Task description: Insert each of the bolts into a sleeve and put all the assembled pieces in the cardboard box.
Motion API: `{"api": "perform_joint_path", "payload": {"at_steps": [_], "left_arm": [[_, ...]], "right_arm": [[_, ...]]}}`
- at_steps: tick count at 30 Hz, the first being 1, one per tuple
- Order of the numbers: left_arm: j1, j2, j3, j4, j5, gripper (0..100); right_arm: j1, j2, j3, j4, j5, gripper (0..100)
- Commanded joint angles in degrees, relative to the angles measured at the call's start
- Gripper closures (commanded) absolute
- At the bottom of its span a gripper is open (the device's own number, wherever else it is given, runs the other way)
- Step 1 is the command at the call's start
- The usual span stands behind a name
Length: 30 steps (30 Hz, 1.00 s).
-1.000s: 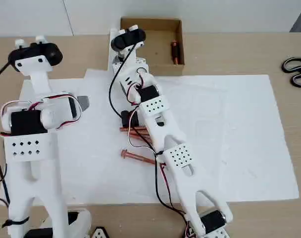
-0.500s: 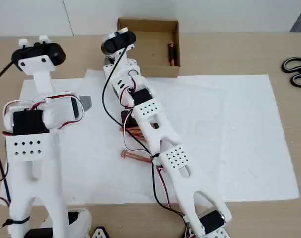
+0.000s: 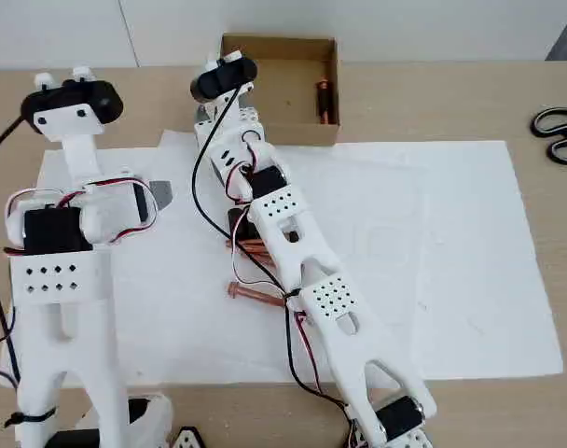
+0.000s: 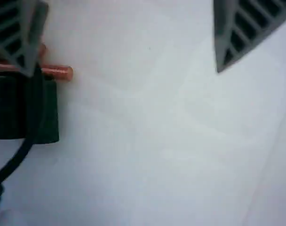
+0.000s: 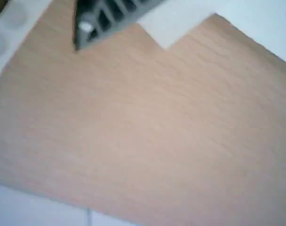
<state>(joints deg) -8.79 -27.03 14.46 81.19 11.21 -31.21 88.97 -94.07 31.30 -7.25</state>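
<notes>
White paper (image 3: 433, 243) lies on the wooden desk (image 3: 433, 103). Bolts (image 3: 255, 292) rest on it mid-left, and one piece (image 3: 324, 101) is inside the far cardboard box (image 3: 282, 45). The left claw (image 4: 124, 70) hangs open; for the right claw (image 3: 211, 107), I cannot tell.

Left arm (image 3: 60, 271) compact near its base, fingers (image 4: 246, 28) spread wide; right arm (image 3: 330, 299) stretched far forward, diagonally.

The right arm (image 3: 297, 238) hides part of the bolts (image 3: 255, 292) on the paper (image 3: 433, 233). The scissors (image 3: 559, 133) are cut off at the edge, and the piece (image 3: 324, 101) in the box (image 3: 279, 41) is too small to make out its parts.
</notes>
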Motion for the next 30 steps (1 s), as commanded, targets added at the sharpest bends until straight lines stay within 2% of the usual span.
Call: {"api": "perform_joint_path", "payload": {"at_steps": [1,6,9,14,21,25,30], "left_arm": [[0.4,-1.3,-0.2,-0.4,-0.5,76],[0.4,-1.3,-0.2,-0.4,-0.5,76],[0.4,-1.3,-0.2,-1.1,-0.5,76],[0.4,-1.3,-0.2,-1.1,-2.6,76],[0.4,-1.3,-0.2,-1.1,-2.6,76],[0.4,-1.3,-0.2,-1.1,-2.6,76],[0.4,-1.4,-0.2,-0.8,-2.6,76]], "right_arm": [[0.2,-5.1,-2.3,-0.9,-0.1,70.2],[1.1,-9.7,-2.3,-0.1,-0.1,70.2],[2.8,-14.7,-2.3,7.2,-0.1,70.2],[6.4,-28.3,-2.3,29.2,-0.2,70.2],[10.7,-43.1,-2.1,67.6,-0.2,70.2],[17.0,-45.2,-2.0,69.1,-0.4,70.2],[17.7,-46.5,-1.9,69.5,0.0,70.2]]}}
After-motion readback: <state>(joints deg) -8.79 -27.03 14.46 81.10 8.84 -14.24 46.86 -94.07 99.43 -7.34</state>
